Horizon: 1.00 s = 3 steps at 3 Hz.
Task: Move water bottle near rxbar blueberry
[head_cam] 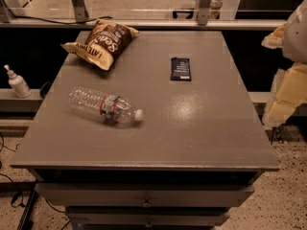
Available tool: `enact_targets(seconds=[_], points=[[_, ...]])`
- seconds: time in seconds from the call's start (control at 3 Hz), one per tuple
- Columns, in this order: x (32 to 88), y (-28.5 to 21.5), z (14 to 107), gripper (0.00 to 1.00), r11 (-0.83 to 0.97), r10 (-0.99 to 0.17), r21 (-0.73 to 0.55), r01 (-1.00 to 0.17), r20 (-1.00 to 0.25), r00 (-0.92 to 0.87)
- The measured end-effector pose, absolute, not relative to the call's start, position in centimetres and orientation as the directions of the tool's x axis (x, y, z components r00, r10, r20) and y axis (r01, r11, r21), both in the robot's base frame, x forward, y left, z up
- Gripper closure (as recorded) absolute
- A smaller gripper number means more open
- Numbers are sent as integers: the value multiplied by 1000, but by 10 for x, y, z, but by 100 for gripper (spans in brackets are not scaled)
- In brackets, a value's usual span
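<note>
The water bottle (pixel 106 105), clear ribbed plastic with a white cap and a red-and-blue band round its middle, lies on its side on the flat grey worktop (pixel 192 128). It sits at about 8 o'clock from the middle of the worktop. Its cap points toward 4 o'clock and its bottom toward 10 o'clock. Nothing is touching it.

The rxbar blueberry (pixel 180 69), a small flat dark blue wrapper with white writing, lies flat at about 1 o'clock from the middle. From the bottle it is at 2 o'clock, and the two are well apart.

A puffy brown-and-tan chip bag (pixel 102 42) lies at 11 o'clock, near the far left corner of the worktop. A small white pump bottle (pixel 17 83) stands upright at 9 o'clock, off the worktop, on a ledge to the left.

The robot's pale white-and-yellow hand (pixel 288 95) is at 3 o'clock, past the right edge of the worktop and far from the bottle. The hand is spread wide open. It is not holding anything that I can see.
</note>
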<state>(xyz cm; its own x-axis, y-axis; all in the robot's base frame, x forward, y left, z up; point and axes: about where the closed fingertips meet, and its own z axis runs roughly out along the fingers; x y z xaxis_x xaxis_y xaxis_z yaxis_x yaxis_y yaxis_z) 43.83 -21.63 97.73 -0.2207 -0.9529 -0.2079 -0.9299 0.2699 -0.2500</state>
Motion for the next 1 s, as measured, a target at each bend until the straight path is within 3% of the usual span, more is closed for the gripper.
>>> enact_targets(seconds=[0.33,0.67,1.0], points=[[439,-216,978,0,271,-952,-252,-929,-212,-220],[444,-194,977,0,291,-928,-217,-932,-302,-219],[445,-129,978,0,270,-870,-146,-952,-460,-176]])
